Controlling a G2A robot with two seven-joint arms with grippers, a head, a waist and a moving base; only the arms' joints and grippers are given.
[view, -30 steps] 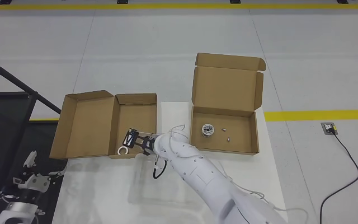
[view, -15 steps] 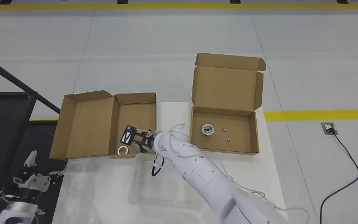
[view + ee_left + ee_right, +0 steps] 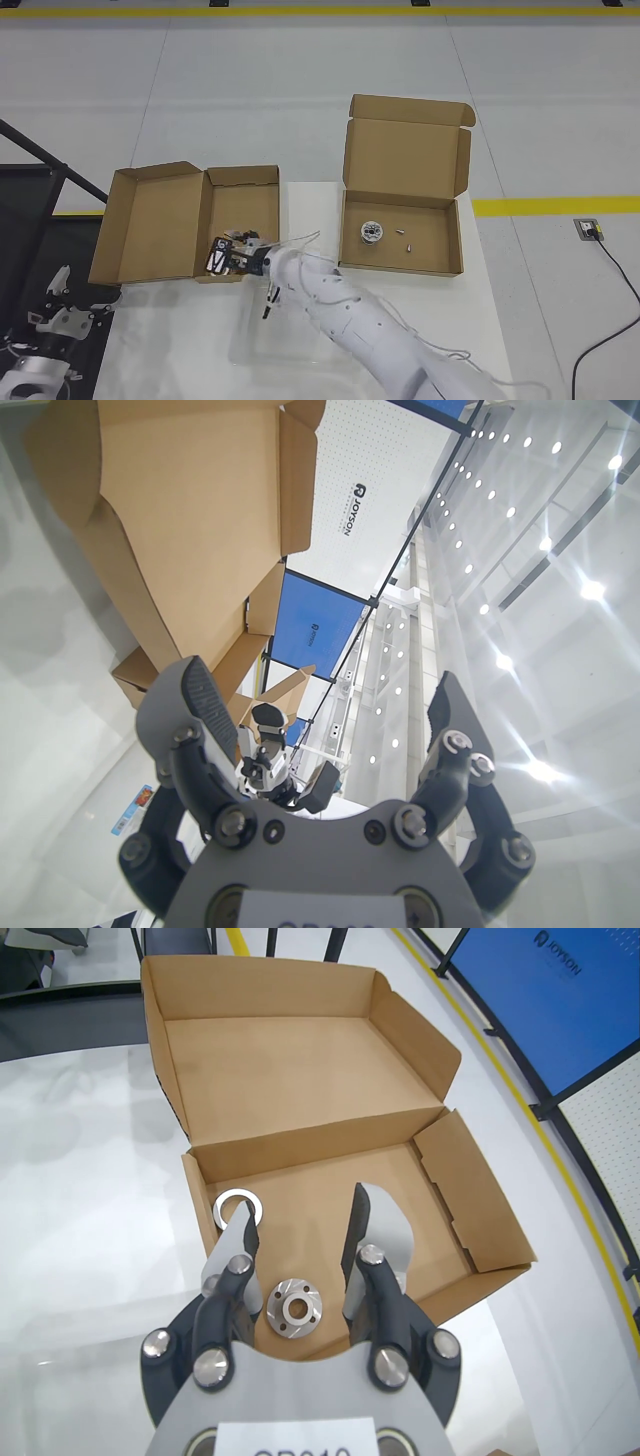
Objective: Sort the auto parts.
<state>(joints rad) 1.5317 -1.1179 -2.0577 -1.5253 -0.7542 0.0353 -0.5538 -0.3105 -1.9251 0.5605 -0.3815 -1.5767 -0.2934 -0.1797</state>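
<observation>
**Auto parts sort: right tool parked over the 10 o'clock box, carrying nothing**

Quick rundown of the layout. There are two open cardboard boxes on the white desk point(image 3: 170, 340). Seen from the top, the 10 o'clock box point(image 3: 245, 205) has its lid folded out flat toward 9 o'clock. The 2 o'clock box point(image 3: 448, 235) has its lid raised on the 12 o'clock side.

The right tool point(image 3: 300, 1214) hangs over the 10 o'clock box, down at the tray's 6 o'clock end. Its fingers are spread wide and there's nothing between them.

Two parts lie on the box floor under it:
- A flanged disc point(image 3: 294, 1309), silver, with a centre bore and small holes around it. It lies flat between the roots of the two fingers, close to the wall nearest the wrist.
- A flat washer point(image 3: 238, 1207), tucked into the corner where the lid-side wall meets a side wall. One fingertip covers part of it, and I can't tell if they actually touch. It sits well apart from the disc.

Over in the 2 o'clock box there's a small round metal part point(image 3: 371, 232) toward the tray's 9 o'clock side. Two small fasteners point(image 3: 408, 246) lie just beside it at its 3 to 4 o'clock, too tiny for me to say what kind.

The left tool point(image 3: 320, 680) is off the desk's 8 o'clock corner. It's tilted up toward the ceiling, fingers spread, gripping nothing.
</observation>
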